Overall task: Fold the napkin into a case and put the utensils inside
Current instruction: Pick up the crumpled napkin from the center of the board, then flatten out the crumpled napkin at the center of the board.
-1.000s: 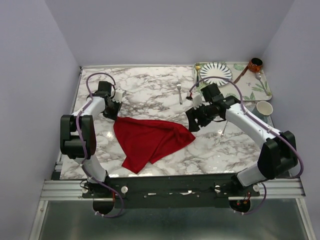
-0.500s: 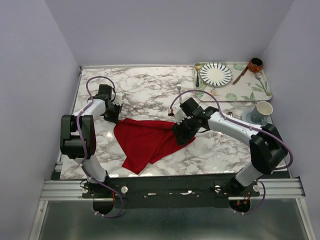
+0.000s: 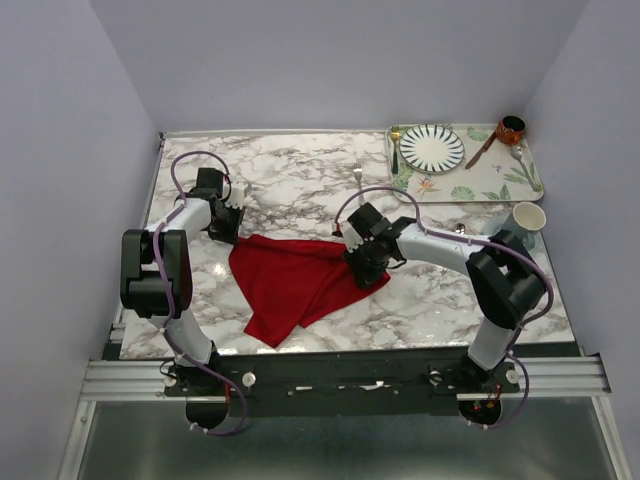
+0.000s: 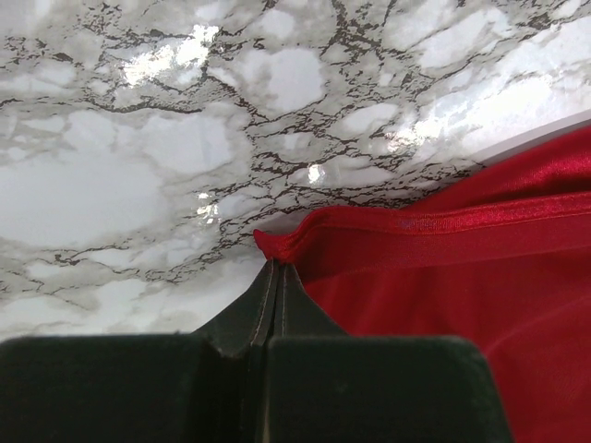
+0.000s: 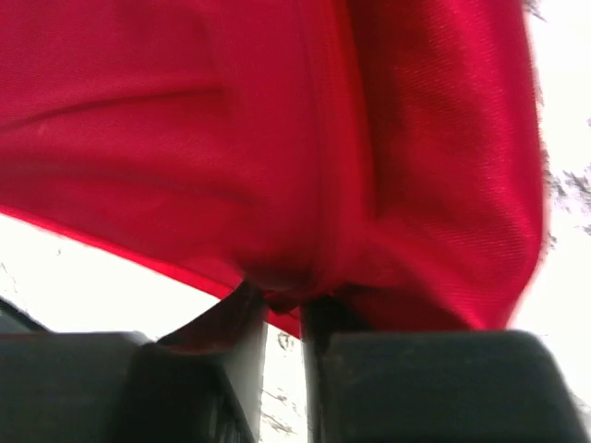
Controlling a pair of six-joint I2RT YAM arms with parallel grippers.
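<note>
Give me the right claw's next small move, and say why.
Probably close the right claw fully on the napkin's right corner: red cloth is bunched at its fingertips, yet a slit of table shows between them. The left claw already pinches the far-left corner, so the edge could then be pulled taut.

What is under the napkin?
Marble table shows all around the napkin, and nothing pokes out from beneath. The fork lies apart, beyond it. What the cloth covers cannot be seen.

Napkin (image 3: 295, 280) on table (image 3: 280, 180) centre; fork (image 3: 358, 185) behind it; tray (image 3: 500, 185) at far right.
</note>
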